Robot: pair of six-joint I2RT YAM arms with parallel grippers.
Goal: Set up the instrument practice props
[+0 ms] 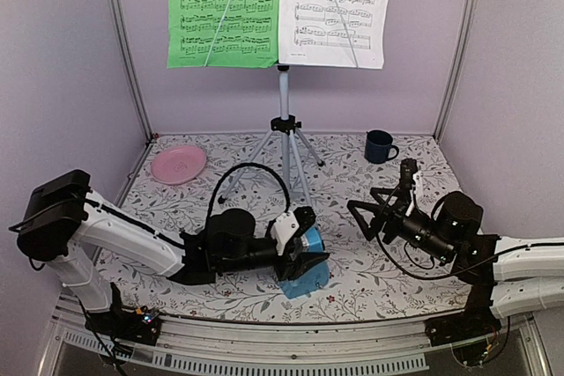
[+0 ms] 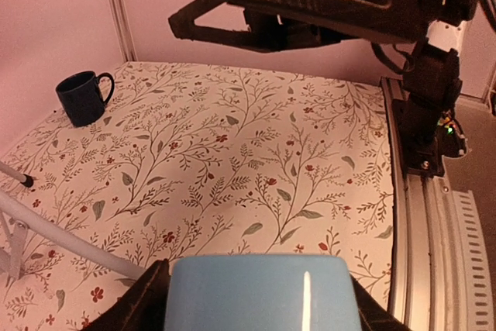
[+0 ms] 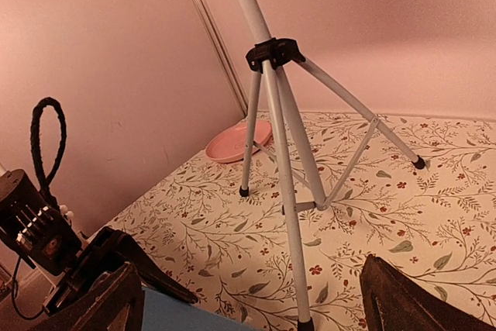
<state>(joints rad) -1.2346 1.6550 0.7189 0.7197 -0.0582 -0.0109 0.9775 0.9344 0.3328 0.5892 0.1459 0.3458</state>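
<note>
**Item: light-blue metronome**. Sits just in front of the music stand's tripod, on the near side. It cannot be told whether it is resting on the cloth or just lifted.

**Risk:** if let go while tilted, it would likely tip. A sweep of the forearm could clip the tripod's front leg and shake the green and white sheet-music pages loose.

**Left gripper**: arm stretched low towards the tripod, fingers clamped on the metronome's sides.

**Right gripper**: right of the tripod, raised, fingers spread wide and holding nothing.
</note>
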